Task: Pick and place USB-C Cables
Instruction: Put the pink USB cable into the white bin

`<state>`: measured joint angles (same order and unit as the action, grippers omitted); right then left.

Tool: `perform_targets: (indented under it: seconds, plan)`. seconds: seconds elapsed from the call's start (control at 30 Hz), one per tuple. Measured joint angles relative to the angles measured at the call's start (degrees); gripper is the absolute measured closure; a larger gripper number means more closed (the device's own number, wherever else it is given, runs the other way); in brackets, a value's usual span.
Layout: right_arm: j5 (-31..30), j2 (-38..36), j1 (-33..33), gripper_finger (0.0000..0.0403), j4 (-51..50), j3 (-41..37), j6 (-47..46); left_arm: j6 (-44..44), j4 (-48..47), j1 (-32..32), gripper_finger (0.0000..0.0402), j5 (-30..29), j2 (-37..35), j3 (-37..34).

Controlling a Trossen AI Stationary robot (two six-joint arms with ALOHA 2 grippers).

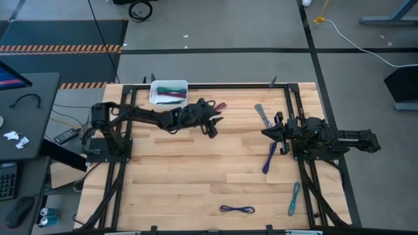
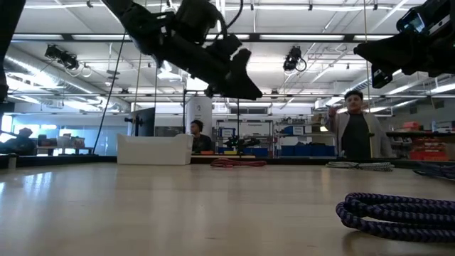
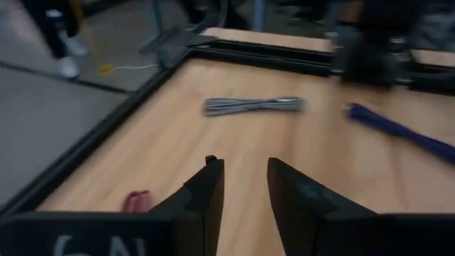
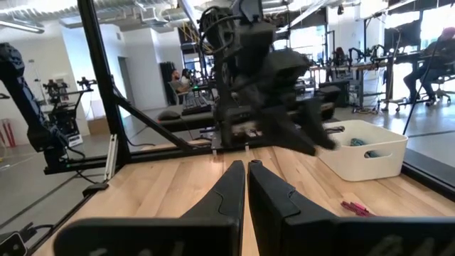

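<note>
Raised over the table's far middle, my left gripper (image 1: 214, 125) (image 2: 240, 84) (image 3: 245, 174) is open and holds nothing. A maroon cable (image 1: 221, 105) (image 3: 138, 201) (image 2: 238, 163) lies flat on the table just beside it, toward the far edge. A white bin (image 1: 169, 91) (image 2: 155, 149) (image 4: 362, 149) at the far edge holds several cables. A grey cable (image 1: 263, 115) (image 3: 252, 105) and a dark blue cable (image 1: 270, 158) (image 3: 402, 131) lie near my right gripper (image 1: 266, 132) (image 4: 247, 167), which is shut, empty and raised.
A purple cable (image 1: 236, 209) (image 2: 398, 210) and a teal cable (image 1: 294, 199) lie near the table's near edge. A black frame rail (image 1: 215, 85) borders the table. Bare wood (image 1: 189, 170) spreads across the middle. People (image 2: 355, 131) stand in the room beyond.
</note>
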<state>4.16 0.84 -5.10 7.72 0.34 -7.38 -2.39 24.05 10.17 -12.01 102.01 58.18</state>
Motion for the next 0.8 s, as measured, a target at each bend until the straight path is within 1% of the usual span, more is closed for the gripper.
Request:
perform_targets:
  seconds: [0.07, 0.17, 0.3, 0.43, 0.5, 0.6, 0.7, 0.8]
  plan:
    - [-0.02, -0.02, -0.02, 0.0380, 0.25, 0.02, 0.00, -0.02, -4.13, 0.96, 0.0274, -0.80, 1.69, 3.23]
    - [0.00, -0.02, -0.02, 0.0380, 0.38, 0.02, 0.00, -0.15, -13.83, 2.77, 0.0252, -0.85, 5.22, 9.61]
    - [-0.02, -0.02, 0.00, 0.0380, 0.36, 0.02, 0.00, -0.47, -26.27, 5.45, 0.0209, -0.92, 11.07, 18.60]
    - [0.09, -0.02, -0.01, 0.0380, 1.56, 0.01, -0.88, -1.82, -34.39, 7.76, 0.0162, -0.90, 15.97, 25.29]
    - [0.09, -0.01, -0.01, 0.0380, 2.22, 0.00, -1.46, -2.98, -37.16, 8.92, 0.0143, -0.86, 17.58, 26.94]
    - [0.04, -0.02, -0.01, 0.0380, 3.04, 0.01, -1.46, -4.82, -37.84, 10.63, 0.0121, 0.01, 18.90, 27.41]
    - [0.07, 0.00, -0.02, 0.0380, 2.98, 0.01, -1.50, -7.23, -39.03, 12.21, 0.0114, 0.20, 19.29, 27.19]
    - [0.23, 0.00, -0.01, 0.0380, 3.03, 0.01, -1.95, -6.79, -38.75, 13.08, 0.0118, 0.49, 20.05, 27.12]
